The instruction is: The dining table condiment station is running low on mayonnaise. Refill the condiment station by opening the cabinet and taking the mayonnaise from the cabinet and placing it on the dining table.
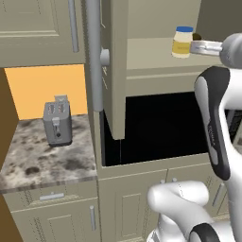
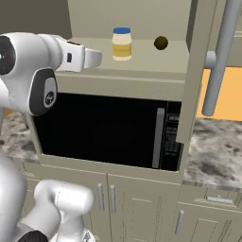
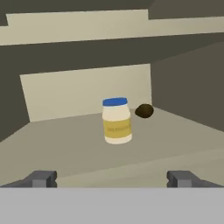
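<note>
**A:** Start with the big piece. Where does the cabinet (image 2: 142, 28) stand in all this?

**B:** Open. Its door (image 1: 116, 71) is swung out, with the long grey bar handle (image 1: 94, 56) hanging well clear of the opening. Below it sits the black microwave (image 2: 108, 127), so the shelf (image 3: 78, 148) is reached from the front, level, above that dark box.

**A:** And the arm?

**B:** It reaches in at shelf height. The gripper (image 3: 112, 178) is at the shelf's front edge, fingers spread as wide as they go, nothing between them.

**A:** The mayonnaise?

**B:** The mayonnaise (image 3: 117, 120) stands upright mid-shelf, back from the front edge and short of the rear wall. In the hand view it sits nearly centred between the two fingertips, still apart from them.

**A:** So the step is the approach and grasp. What makes it go well?

**B:** I'd say a straight, level advance, keeping the jar centred so both fingers pass its sides without nudging it. Aim for the yellow label band rather than the blue lid; the body looks broader and should give a steadier hold. Close only once the fingers flank the jar.

**A:** Anything small to mind?

**B:** A small dark round thing (image 3: 144, 111), just beside the jar towards the back right. It looks near enough that the finger on that side could knock it if the hand drifts over. Keep low enough to clear the cabinet's upper frame, too.
</note>
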Tool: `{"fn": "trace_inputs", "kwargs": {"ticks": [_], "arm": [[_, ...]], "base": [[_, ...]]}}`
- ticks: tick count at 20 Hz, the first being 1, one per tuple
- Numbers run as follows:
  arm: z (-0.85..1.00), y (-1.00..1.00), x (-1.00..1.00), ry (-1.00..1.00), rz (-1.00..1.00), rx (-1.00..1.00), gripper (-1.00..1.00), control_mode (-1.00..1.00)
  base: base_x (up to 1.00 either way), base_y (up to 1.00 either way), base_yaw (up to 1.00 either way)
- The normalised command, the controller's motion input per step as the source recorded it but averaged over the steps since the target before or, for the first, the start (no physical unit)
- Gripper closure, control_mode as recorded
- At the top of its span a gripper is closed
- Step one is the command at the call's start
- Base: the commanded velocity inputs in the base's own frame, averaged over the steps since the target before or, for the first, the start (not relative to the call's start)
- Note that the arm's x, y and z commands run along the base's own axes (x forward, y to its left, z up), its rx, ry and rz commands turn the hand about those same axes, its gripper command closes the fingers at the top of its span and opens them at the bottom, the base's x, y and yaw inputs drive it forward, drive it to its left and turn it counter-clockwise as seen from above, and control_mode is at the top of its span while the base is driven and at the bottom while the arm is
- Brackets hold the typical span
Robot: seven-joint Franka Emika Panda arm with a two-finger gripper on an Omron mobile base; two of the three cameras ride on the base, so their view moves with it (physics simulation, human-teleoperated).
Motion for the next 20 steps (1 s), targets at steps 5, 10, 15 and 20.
{"fn": "trace_inputs", "kwargs": {"ticks": [5,10,15,20], "arm": [[0.27,0.00,0.29,-0.02,0.00,0.00,-1.00,-1.00],[0.02,-0.02,0.33,-0.17,0.06,0.00,-1.00,-1.00],[0.00,-0.32,0.35,-0.12,0.07,0.00,-1.00,-1.00],[0.00,-0.34,0.24,-0.01,0.04,-0.01,-1.00,-1.00]], "base": [[0.00,0.00,0.00],[0.00,0.00,0.00],[0.00,0.00,0.00],[0.00,0.00,0.00]]}}
